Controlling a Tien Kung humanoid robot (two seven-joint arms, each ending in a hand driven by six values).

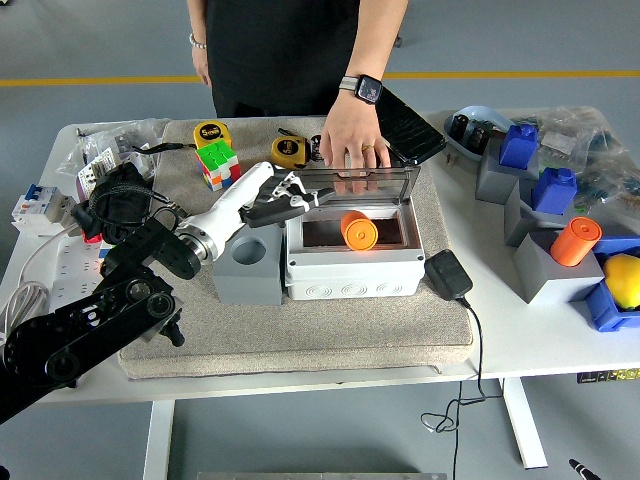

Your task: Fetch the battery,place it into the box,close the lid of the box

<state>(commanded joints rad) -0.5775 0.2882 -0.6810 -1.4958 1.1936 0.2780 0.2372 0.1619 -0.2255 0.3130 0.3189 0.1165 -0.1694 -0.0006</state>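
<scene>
your left hand (278, 197) hovers empty, fingers loosely spread, beside the box (352, 258); the orange battery (357, 230) lies inside; a person's hand (349, 140) holds the lid (360, 182) open.

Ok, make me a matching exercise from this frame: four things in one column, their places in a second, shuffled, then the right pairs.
Things:
1. orange battery
2. left hand
3. person's hand
4. black power adapter

Places:
A. on the raised clear lid
B. on the mat, right of the box
C. inside the open grey box
D. empty, over the box's left edge

Pairs: 1-C, 2-D, 3-A, 4-B
</scene>
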